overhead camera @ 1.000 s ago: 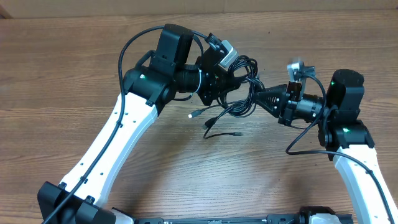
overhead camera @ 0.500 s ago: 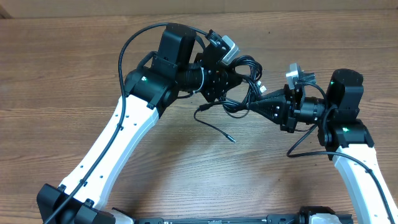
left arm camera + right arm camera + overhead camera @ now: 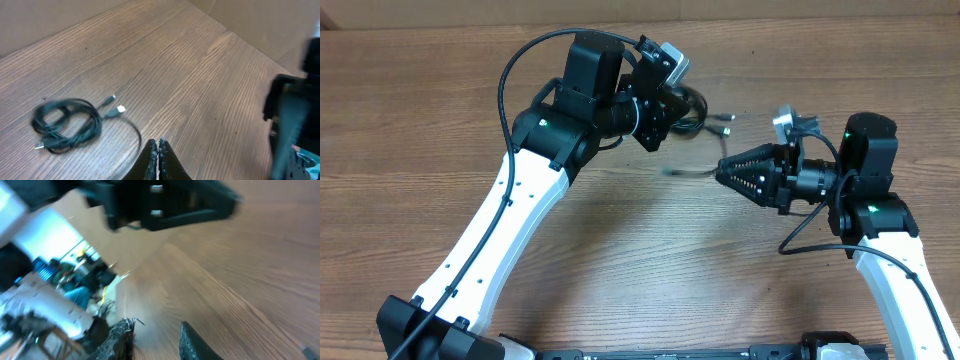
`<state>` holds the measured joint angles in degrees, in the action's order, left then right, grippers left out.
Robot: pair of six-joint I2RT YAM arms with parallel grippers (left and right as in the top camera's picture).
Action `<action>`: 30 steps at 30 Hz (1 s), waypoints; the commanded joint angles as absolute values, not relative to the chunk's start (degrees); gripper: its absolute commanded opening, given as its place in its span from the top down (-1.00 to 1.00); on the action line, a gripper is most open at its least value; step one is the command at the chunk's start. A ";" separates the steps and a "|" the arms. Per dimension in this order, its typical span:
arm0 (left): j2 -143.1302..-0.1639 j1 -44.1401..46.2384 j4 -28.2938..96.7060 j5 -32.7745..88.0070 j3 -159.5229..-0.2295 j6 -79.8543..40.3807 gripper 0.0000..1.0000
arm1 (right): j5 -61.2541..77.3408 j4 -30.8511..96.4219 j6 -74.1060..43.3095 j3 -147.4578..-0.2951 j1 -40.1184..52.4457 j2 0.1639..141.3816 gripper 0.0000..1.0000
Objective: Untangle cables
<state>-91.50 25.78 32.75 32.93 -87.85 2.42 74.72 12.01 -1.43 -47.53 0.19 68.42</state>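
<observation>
The cables [image 3: 66, 125] are seen loosely coiled on the wooden surface [image 3: 200, 75], with one strand trailing toward the left gripper [image 3: 157, 143]. Its fingers are pressed together, and whether the strand is pinched cannot be told. The right gripper [image 3: 157, 326] is held with its fingers apart.

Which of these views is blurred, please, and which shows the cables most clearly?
Right wrist: heavy motion blur throughout, no cables discernible. Left wrist: mostly sharp, the coiled cables clearest here though smeared by motion; the dark arm at the right edge is smeared too. Overhead: sharp, apart from the coil and one loose strand, which are blurred.
</observation>
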 commanded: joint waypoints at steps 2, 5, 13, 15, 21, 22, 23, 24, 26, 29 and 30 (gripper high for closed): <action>-91.09 25.78 32.67 34.48 -89.08 1.23 0.89 | 68.97 12.19 -4.71 -47.59 0.14 67.64 0.35; -91.09 25.78 33.23 32.71 -89.08 1.21 0.85 | 65.41 12.97 -4.78 -47.59 0.14 67.64 0.17; -92.27 25.80 38.83 12.34 -89.03 -4.27 0.17 | 40.91 21.26 -12.91 -47.59 0.14 67.64 -0.54; -93.71 25.80 38.87 9.76 -89.03 -5.17 -0.15 | 38.48 22.28 -13.93 -47.59 0.16 67.64 -0.64; -101.01 25.80 36.34 8.32 -89.03 -5.15 -1.00 | 38.44 23.44 -13.96 -47.59 0.16 67.64 -0.77; -102.94 25.78 35.31 8.03 -89.03 -5.13 -0.99 | 38.44 23.77 -13.96 -47.59 0.16 67.64 -0.79; -104.25 25.78 34.48 7.84 -89.03 -5.13 -0.99 | 38.44 24.03 -13.96 -47.59 0.16 67.64 -0.79; -105.82 25.80 33.47 7.49 -89.03 -5.15 -0.99 | 38.44 24.27 -13.96 -47.59 0.16 67.64 -0.80; -108.55 25.78 31.27 6.55 -89.03 -5.17 -0.99 | 38.50 25.15 -13.96 -47.59 0.16 67.64 -0.81; -111.66 25.74 27.75 3.14 -89.03 -6.20 -0.99 | 38.50 26.52 -13.93 -47.59 0.16 67.64 -0.83; -112.75 25.74 26.11 1.52 -89.03 -6.70 -0.99 | 38.50 26.85 -13.93 -47.59 0.16 67.64 -0.84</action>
<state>-110.26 25.78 28.99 7.09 -87.92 -4.67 39.35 26.24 -13.54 -47.46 0.14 68.40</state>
